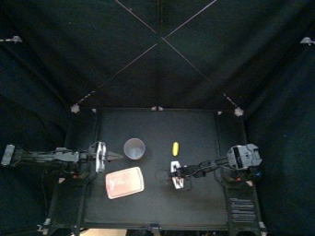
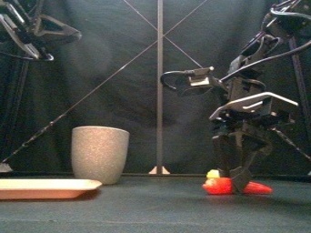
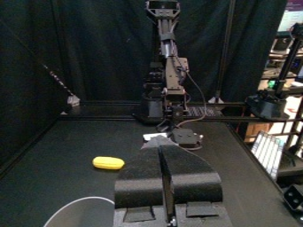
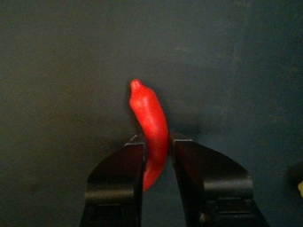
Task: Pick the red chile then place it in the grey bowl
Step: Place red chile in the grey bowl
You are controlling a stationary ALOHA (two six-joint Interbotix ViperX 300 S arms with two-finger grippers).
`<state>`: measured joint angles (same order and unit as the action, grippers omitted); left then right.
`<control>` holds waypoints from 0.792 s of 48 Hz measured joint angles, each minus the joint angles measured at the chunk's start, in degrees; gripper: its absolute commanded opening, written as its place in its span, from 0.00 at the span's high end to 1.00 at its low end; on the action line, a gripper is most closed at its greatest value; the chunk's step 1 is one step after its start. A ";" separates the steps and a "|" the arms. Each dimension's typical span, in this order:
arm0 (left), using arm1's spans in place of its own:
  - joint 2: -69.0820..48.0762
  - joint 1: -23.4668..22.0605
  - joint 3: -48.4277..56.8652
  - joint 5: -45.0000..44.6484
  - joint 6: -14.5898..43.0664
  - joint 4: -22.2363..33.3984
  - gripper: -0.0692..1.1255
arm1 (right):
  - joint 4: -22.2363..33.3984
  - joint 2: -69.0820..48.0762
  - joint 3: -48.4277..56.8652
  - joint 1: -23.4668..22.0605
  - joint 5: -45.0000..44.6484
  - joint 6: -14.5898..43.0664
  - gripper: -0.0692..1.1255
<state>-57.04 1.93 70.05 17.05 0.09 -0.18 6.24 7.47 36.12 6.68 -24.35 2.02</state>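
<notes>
The red chile lies on the black table, its lower half pinched between the jaws of my right gripper. In the front view the chile rests at table level under that gripper, which points straight down. The tall grey speckled cup stands upright to the left, well apart from the chile; from above it is left of centre. My left gripper hovers shut and holds nothing at the table's left side.
A flat pink tray lies near the front, left of the right gripper. A small yellow toy lies just behind the right gripper, to the right of the cup.
</notes>
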 measured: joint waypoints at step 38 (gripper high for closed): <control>0.00 0.09 0.18 -0.09 0.00 0.00 0.97 | 7.47 1.14 -21.27 -16.17 19.16 0.00 0.45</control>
<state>-57.04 2.02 70.22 16.96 0.09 -0.18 13.71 8.61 14.85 -9.49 -5.19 2.02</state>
